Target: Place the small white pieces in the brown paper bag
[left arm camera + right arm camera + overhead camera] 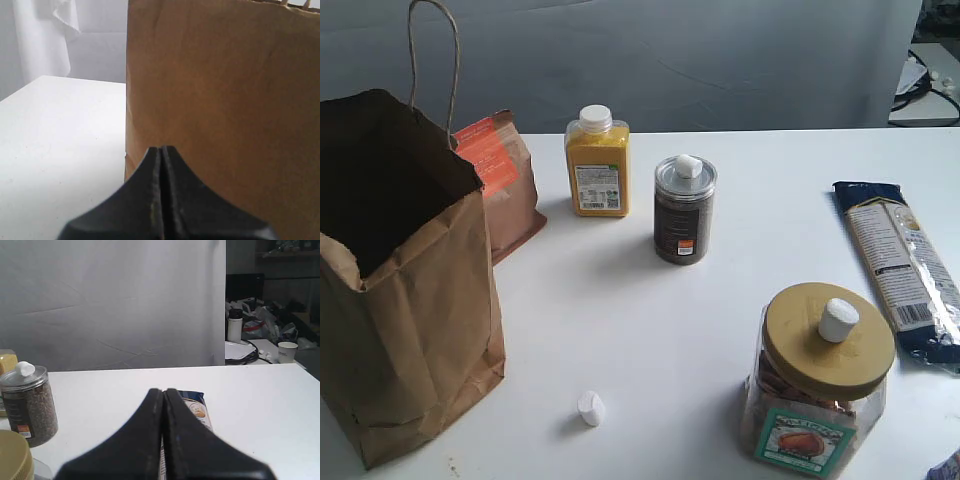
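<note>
Three small white pieces show in the exterior view: one (pixel 591 408) lies on the table near the front, one (pixel 688 167) sits on the dark tin's lid, one (pixel 838 320) rests on the yellow-lidded jar. The tall brown paper bag (pixel 405 290) stands open at the left, its cord handle up. Neither arm appears in the exterior view. My left gripper (pixel 162 149) is shut and empty, close to the bag's side wall (pixel 225 95). My right gripper (pixel 163 390) is shut and empty, high over the table; the piece on the tin (pixel 24 369) is off to one side.
A yellow bottle (pixel 597 163), a dark tin (pixel 684 212), a small brown pouch with orange label (pixel 502 183) and a jar with yellow lid (pixel 820 385) stand on the white table (pixel 650 330). A long blue pasta packet (pixel 905 265) lies at the right.
</note>
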Controlling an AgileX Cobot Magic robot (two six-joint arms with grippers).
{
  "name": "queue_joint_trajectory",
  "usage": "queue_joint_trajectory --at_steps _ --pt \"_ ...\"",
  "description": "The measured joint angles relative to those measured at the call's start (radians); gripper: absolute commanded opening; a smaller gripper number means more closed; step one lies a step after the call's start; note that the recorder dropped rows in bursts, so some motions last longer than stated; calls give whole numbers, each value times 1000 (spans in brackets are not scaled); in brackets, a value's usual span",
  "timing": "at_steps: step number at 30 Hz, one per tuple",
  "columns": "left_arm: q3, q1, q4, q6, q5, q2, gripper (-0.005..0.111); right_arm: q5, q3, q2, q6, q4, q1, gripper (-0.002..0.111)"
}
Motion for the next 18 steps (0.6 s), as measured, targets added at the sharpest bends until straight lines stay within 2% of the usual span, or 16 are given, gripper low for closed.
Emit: queue_joint_trajectory --at_steps 5,11,18 --pt "0 0 0 0 0 0 0 -2 0 0 7 27 0 0" --pt "0 0 0 0 0 0 0 22 -10 27 228 68 0 0" --pt "0 0 0 0 0 0 0 176 -211 262 359 -2 0 0"
